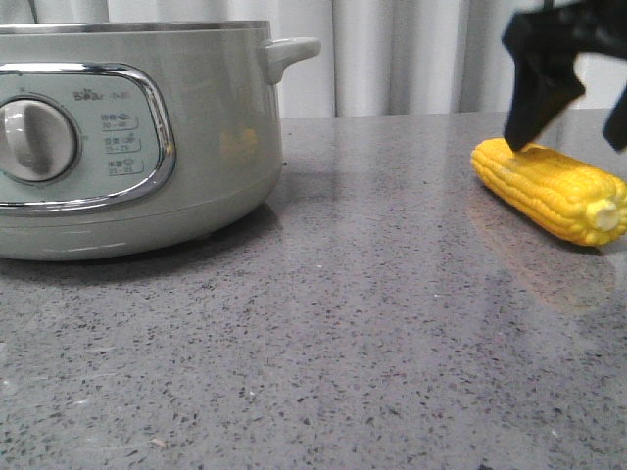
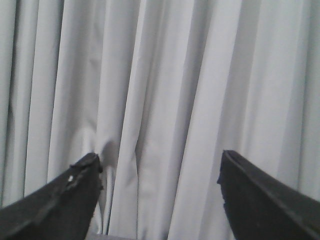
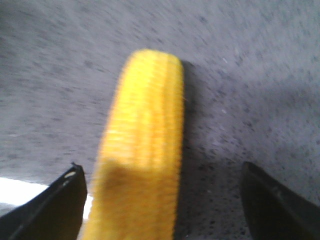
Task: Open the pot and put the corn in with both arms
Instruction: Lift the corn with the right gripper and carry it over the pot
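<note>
The pale grey-green pot (image 1: 211, 147), with a chrome-framed panel and a round knob (image 1: 34, 139), stands at the left; its left side is cut off by the view. The yellow corn (image 1: 549, 188) lies on the counter at the right. My right gripper (image 1: 568, 145) is open just above it, one finger (image 1: 534, 98) touching or nearly touching the cob's far end. In the right wrist view the corn (image 3: 145, 125) lies between the spread fingers of the right gripper (image 3: 162, 172), nearer one finger. My left gripper (image 2: 159, 157) is open and empty, facing curtains.
The grey speckled counter (image 1: 343, 343) stretches between pot and corn. The pot's small side handle (image 1: 289, 51) sticks out to the right. Pale curtains (image 1: 392, 54) hang behind the counter.
</note>
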